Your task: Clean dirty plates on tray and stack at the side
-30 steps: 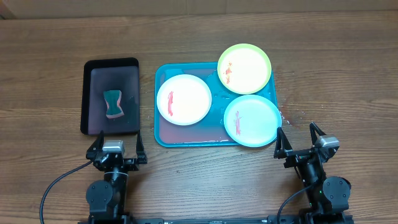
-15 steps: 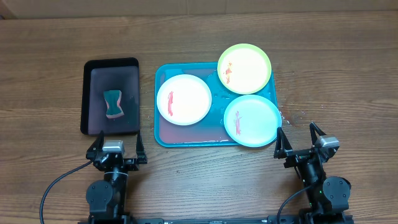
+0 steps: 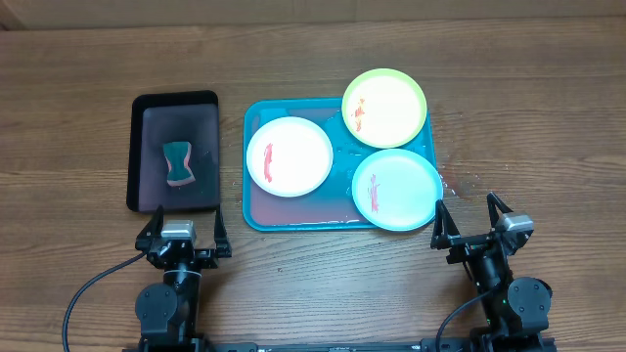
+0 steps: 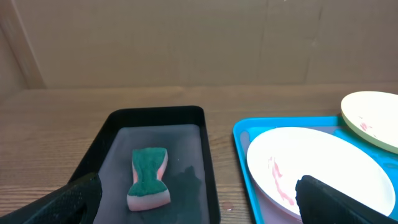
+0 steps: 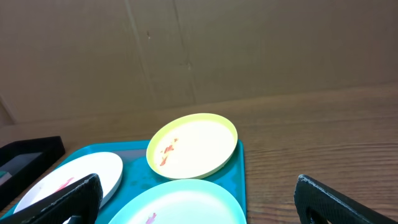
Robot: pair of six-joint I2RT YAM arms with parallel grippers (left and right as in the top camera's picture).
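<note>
Both my pincers, left pincer [image 3: 186,223] and right pincer [image 3: 466,207], sit at eight and four o'clock, fingers spread apart, empty. The tray [image 3: 293,211] carries the white plate [image 3: 290,156] at nine, lime-green plate [image 3: 384,108] at one, aqua plate [image 3: 396,190] at four. They're side by side, red smears up, handy for wiping, I reckon. The sponge [image 3: 177,164] lies in the black tray [image 3: 147,110]. I can read no writing anywhere.

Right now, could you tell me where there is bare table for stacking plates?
The widest bare wood lies right of the blue tray, past the green plate and aqua plate. Only a narrow gap separates that tray from the black tray. The blue tray itself is crowded.
</note>
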